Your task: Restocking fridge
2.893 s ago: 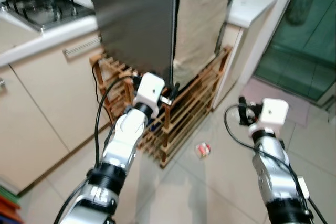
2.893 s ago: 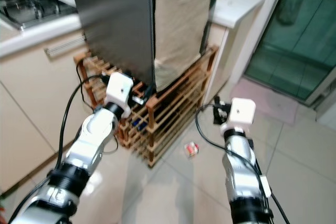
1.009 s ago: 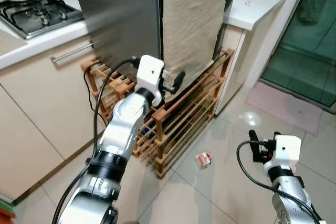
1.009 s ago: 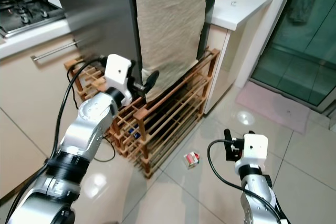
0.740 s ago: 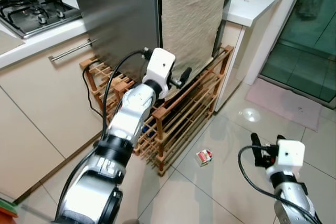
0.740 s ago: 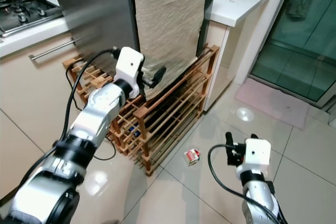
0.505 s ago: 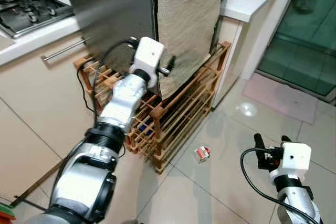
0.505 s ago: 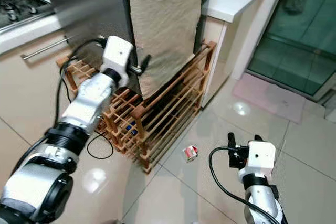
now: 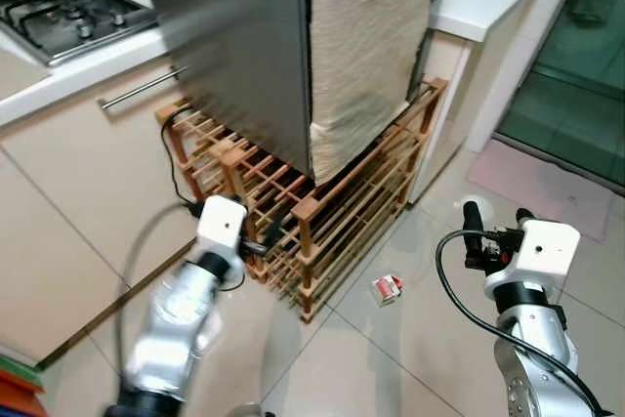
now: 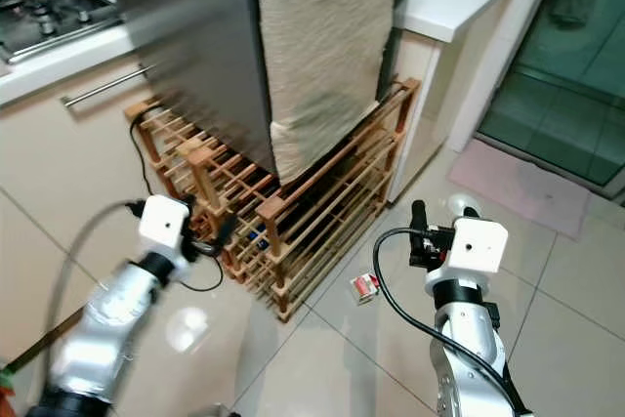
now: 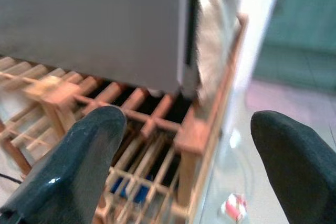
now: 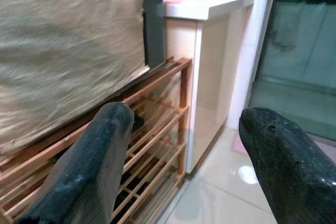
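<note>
Fronting the fridge (image 9: pixel 244 36) stands a wooden rack (image 9: pixel 332 212); left tool (image 11: pixel 184 145) blurred, seemingly released, empty.

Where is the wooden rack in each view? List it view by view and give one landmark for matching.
Left eye view: wooden rack on the floor at centre, beside the cabinets.
Right eye view: left of centre.
Left wrist view: close ahead of the left hand, blurred.
Right wrist view: ahead of the right hand, its end post against the white counter.
Shared landmark: the beige cloth hanging just above it.
</note>
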{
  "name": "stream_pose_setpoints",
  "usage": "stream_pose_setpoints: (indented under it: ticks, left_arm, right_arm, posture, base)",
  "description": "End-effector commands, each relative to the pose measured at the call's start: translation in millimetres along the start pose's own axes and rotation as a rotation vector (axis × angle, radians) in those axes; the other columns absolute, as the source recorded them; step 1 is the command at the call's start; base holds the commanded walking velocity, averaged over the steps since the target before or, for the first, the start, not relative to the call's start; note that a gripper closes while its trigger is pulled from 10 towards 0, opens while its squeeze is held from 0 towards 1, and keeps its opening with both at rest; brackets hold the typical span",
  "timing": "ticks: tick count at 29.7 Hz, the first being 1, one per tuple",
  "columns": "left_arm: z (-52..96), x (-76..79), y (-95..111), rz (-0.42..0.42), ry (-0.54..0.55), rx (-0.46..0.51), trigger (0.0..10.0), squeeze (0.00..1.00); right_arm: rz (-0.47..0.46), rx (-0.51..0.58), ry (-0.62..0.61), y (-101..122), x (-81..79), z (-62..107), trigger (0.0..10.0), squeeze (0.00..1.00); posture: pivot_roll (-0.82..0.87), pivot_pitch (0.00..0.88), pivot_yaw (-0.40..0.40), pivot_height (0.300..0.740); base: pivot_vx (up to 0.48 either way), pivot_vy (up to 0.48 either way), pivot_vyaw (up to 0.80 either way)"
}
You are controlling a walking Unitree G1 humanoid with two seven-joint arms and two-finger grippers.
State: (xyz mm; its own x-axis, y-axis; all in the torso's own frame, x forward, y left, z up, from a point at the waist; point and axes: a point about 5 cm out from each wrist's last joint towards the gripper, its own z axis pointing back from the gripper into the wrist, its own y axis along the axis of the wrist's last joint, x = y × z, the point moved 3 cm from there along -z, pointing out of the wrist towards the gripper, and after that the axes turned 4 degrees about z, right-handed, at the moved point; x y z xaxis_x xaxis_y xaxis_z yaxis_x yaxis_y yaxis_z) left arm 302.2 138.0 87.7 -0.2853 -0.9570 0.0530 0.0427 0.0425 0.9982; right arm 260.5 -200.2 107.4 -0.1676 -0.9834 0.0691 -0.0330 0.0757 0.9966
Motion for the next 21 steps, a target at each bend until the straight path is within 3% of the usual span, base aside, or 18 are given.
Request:
stream_pose_setpoints:
  ticks: [1,5,7,8,16,21]
  left_arm:
    - [-6.5,-7.8,32.4,-0.029,0.032,0.112,10.0,0.00]
    - [-12.8,-4.9,23.6,-0.026,0.031,0.032,10.0,0.00]
    - [-14.8,-8.3,26.4,0.007,0.061,0.036,10.0,0.00]
    - [-17.3,-8.5,27.7,-0.027,0.070,0.035,10.0,0.00]
    - [-21.4,0.1,32.1,-0.038,0.038,0.056,10.0,0.00]
    - [-23.7,2.8,39.5,-0.057,0.026,0.085,10.0,0.00]
  right_arm:
    - [0.008,-0.017,-0.047,-3.0,9.9,0.1,10.0,0.00]
    - [0.016,-0.025,-0.050,-6.8,7.7,-0.5,10.0,0.00]
    - [0.013,-0.025,-0.068,-7.4,9.5,-0.2,10.0,0.00]
    - [0.011,-0.030,-0.074,-9.9,9.8,0.9,10.0,0.00]
    - [0.017,-0.048,-0.070,-15.8,9.3,4.8,10.0,0.00]
    - [0.029,-0.054,-0.056,-18.6,9.3,4.2,10.0,0.00]
  posture:
    - [0.06,0.000,0.010,0.740]
    - [0.05,0.000,0.017,0.740]
    - [0.05,0.000,0.021,0.740]
    - [0.05,0.000,0.025,0.740]
    - [0.04,0.000,0.027,0.740]
    - [0.04,0.000,0.024,0.740]
  base:
    - [0.000,0.000,0.00]
    - [0.000,0.000,0.00]
    - [0.000,0.000,0.00]
    - [0.000,0.000,0.00]
    - [0.000,0.000,0.00]
    - [0.410,0.000,0.00]
